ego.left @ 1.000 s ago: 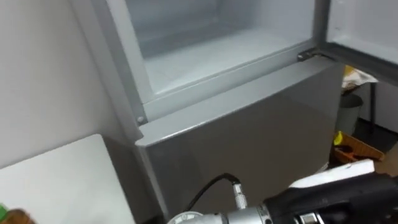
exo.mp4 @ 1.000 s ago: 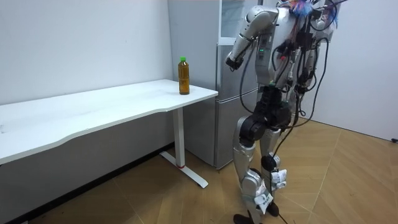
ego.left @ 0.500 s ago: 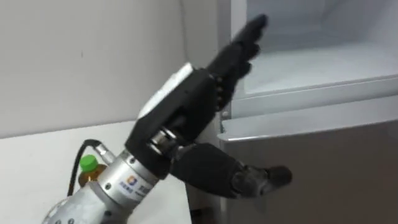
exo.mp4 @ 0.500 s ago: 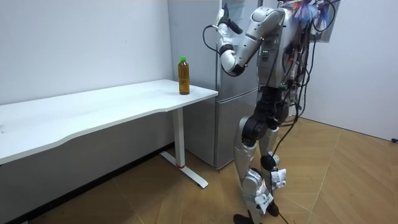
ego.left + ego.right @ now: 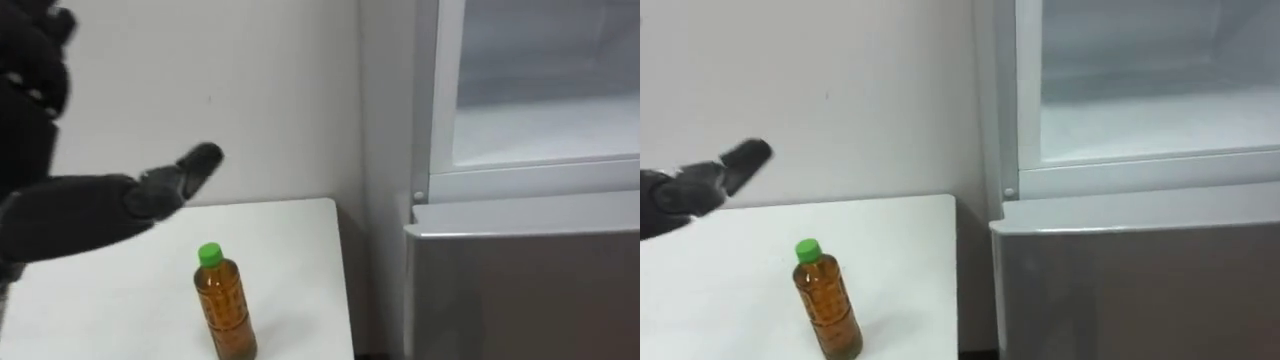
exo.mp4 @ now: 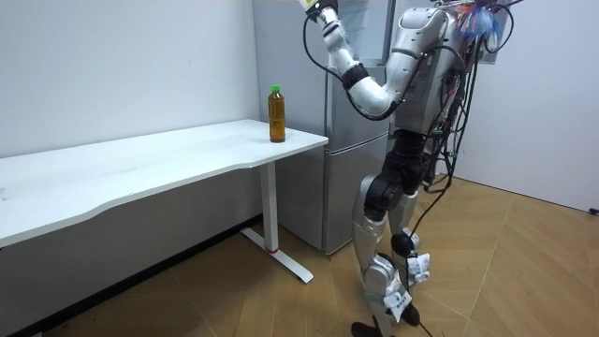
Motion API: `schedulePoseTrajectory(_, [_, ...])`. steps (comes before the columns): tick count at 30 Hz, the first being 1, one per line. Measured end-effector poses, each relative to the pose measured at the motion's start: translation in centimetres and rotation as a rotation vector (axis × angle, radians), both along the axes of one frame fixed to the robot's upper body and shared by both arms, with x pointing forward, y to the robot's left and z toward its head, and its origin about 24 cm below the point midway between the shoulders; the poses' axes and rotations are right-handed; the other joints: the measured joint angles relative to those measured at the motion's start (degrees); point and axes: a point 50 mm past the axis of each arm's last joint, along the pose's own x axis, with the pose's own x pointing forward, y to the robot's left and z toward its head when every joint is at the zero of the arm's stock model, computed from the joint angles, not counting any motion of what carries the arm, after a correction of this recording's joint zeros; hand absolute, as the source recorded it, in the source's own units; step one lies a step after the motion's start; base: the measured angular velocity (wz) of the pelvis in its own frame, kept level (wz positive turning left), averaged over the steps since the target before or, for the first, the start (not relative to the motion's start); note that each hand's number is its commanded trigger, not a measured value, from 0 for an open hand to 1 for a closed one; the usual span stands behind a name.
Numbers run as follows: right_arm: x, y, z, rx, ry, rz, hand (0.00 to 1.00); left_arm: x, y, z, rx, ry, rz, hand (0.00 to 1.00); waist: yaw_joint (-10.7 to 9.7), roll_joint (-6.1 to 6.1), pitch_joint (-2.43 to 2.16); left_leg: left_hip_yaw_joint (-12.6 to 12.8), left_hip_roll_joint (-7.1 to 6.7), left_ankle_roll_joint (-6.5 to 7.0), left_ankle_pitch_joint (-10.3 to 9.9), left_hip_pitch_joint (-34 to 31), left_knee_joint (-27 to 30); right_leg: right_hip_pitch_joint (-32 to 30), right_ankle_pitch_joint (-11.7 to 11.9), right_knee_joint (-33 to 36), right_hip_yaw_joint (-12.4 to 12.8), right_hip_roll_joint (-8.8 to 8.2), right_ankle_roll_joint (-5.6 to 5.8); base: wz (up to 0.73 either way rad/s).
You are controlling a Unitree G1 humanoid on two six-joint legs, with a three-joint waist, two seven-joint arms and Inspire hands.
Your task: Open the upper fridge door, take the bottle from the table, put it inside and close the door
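Hands first: my left hand [image 5: 90,208] hovers nearest the camera, fingers straight, holding nothing, above the table [image 5: 300,240]. The bottle [image 5: 224,305] stands upright below it, untouched, near the table's right edge, with bare tabletop around it. Just beside that edge is the fridge [image 5: 520,290], lower door shut, upper compartment [image 5: 550,130] open. The wall [image 5: 260,90] closes the back.

Bare table [image 5: 300,250] surrounds the bottle [image 5: 224,305] on every side; to its right the fridge's white frame post [image 5: 440,100] stands between it and the open upper compartment [image 5: 540,45], whose shelf [image 5: 560,128] lies free above the shut lower door [image 5: 530,285].
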Motion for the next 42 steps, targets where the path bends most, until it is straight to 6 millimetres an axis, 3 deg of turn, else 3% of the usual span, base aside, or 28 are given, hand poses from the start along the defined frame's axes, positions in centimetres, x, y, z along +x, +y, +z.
schedulePoseTrajectory(4, [-0.7,0.5,-0.1,-0.004,-0.003,-0.061,0.0,-1.4,1.9,-1.7,-0.061,0.026,0.16,0.0,0.26,0.0,-0.03,-0.63,-0.27,-0.02,0.01,0.0,0.15,0.07,-0.63,0.13,-0.29,-0.05,-0.2,0.09])
schedulePoseTrajectory(9, [-1.3,0.4,0.1,-0.019,-0.013,-0.091,0.0,-2.8,5.5,-6.4,-0.168,0.237,0.408,0.0,0.47,-0.1,0.01,-2.68,-0.68,-0.12,0.08,-0.05,0.19,0.47,-0.89,0.08,-1.9,-0.25,-0.15,0.15])
schedulePoseTrajectory(13, [-1.2,0.1,0.2,-0.032,-0.024,-0.076,0.0,-3.5,7.8,-9.6,-0.232,0.366,0.541,0.0,0.71,-0.37,0.1,-2.84,-0.82,-0.11,0.08,0.18,0.2,1.06,-1.05,0.07,-1.82,-0.28,-0.05,0.03])
schedulePoseTrajectory(17, [-1.5,0.0,0.3,-0.035,-0.024,-0.085,0.0,-4.8,9.7,-15.8,-0.397,0.616,0.608,0.0,1.65,-0.66,0.25,-2.7,-0.88,-0.11,0.07,0.35,0.14,1.03,-1.24,0.06,-1.67,-0.39,0.06,0.0])
schedulePoseTrajectory(19, [-1.5,0.0,0.4,-0.036,-0.035,-0.083,0.0,-6.2,10.2,-19.9,-0.488,0.781,0.651,0.0,1.75,-0.79,0.22,-2.73,-0.94,-0.11,0.07,0.55,0.03,1.16,-1.44,0.29,-1.64,-0.48,0.11,-0.02])
schedulePoseTrajectory(21, [-1.4,0.1,0.5,-0.035,-0.042,-0.076,0.0,-8.7,10.1,-25.0,-0.603,0.99,0.709,0.0,1.88,-1.32,0.48,-2.75,-0.99,-0.12,0.06,0.91,-0.13,1.11,-1.87,1.04,-1.54,-0.64,0.07,-0.02])
schedulePoseTrajectory(24, [-1.3,0.1,0.6,-0.037,-0.049,-0.073,0.0,-12.2,9.1,-29.7,-0.69,1.22,0.752,0.0,1.79,-2.25,0.39,-2.52,-0.94,-0.15,0.02,0.87,-0.14,1.03,-1.89,1.0,-1.55,-0.59,0.05,0.0])
schedulePoseTrajectory(27, [-1.4,-0.1,0.6,-0.044,-0.042,-0.07,0.0,-15.2,8.2,-32.9,-0.703,1.42,0.793,0.0,1.87,-3.0,0.31,-2.62,-0.78,-0.24,-0.36,1.0,-0.12,1.16,-1.94,0.93,-1.52,-0.43,0.06,0.01])
schedulePoseTrajectory(30, [-1.2,-0.2,0.6,-0.049,-0.044,-0.058,0.0,-17.9,6.6,-35.4,-0.677,1.624,0.775,0.0,1.58,-2.95,0.31,-2.6,-0.76,-0.11,-0.72,0.9,-0.12,1.31,-1.94,0.89,-1.61,-0.52,0.11,-0.02])
schedulePoseTrajectory(38, [-1.8,0.1,0.3,-0.017,-0.016,-0.047,0.0,-23.7,3.9,-38.4,-0.665,2.016,0.688,0.0,0.19,-2.34,0.39,-1.77,-0.77,-0.04,-0.77,0.91,-0.26,1.05,-1.91,0.99,-0.94,-0.43,0.19,-0.03])
schedulePoseTrajectory(42, [-2.0,0.2,0.2,-0.005,0.002,-0.029,0.0,-23.5,3.3,-38.9,-0.599,2.107,0.581,0.0,-0.21,-2.38,0.39,-1.87,-0.79,-0.04,-0.77,0.76,-0.21,0.98,-1.91,1.01,-0.94,-0.43,0.2,0.0])
